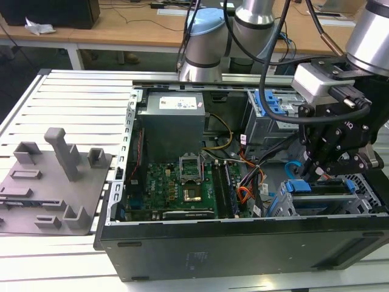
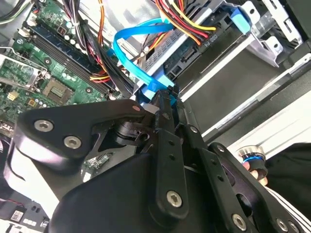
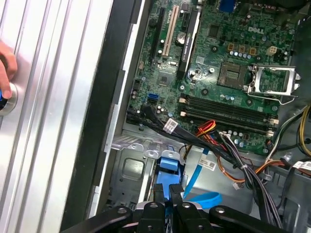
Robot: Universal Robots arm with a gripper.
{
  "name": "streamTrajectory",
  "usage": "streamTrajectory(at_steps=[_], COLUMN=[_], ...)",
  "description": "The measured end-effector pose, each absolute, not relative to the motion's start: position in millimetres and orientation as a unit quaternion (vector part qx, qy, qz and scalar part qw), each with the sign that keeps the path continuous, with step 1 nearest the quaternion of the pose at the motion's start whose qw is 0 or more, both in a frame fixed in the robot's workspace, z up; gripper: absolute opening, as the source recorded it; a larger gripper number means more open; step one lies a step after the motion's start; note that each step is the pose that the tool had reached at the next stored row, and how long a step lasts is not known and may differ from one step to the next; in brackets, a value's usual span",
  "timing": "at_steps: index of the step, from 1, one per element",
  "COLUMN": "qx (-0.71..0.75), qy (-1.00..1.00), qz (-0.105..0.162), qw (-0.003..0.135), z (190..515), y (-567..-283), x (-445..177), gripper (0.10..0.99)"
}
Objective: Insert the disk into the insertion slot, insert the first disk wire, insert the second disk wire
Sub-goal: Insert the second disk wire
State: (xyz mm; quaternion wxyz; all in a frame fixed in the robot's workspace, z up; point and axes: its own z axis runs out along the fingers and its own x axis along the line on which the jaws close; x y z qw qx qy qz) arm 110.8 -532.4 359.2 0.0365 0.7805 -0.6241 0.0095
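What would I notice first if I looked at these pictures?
An opened computer case lies on the slatted table, its green circuit board showing. At the exterior view's right, the black pincer reaches down into the case over the blue-framed disk. In both wrist views its tips sit right at a bright blue flat cable, beside bundles of coloured wires.

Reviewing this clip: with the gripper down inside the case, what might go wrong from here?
1. The gripper sits amid a flat blue cable and loose coloured wires; it may snag them.
2. Its fingertips pinch a blue connector near the disk; slight misalignment might jam it.
3. A person's hand rests nearby on the table.
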Motion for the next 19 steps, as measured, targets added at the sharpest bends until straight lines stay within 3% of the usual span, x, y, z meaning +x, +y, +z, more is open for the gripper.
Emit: streamTrajectory(at_steps=[9, 19], qx=[0.764, 0.721], qy=[-0.644, -0.692], qz=[0.000, -0.002], qw=[0.026, 0.026], z=[356.9, 356.1], y=[-532.5, -532.5], x=[110.8, 110.8], gripper=[0.161, 0.161])
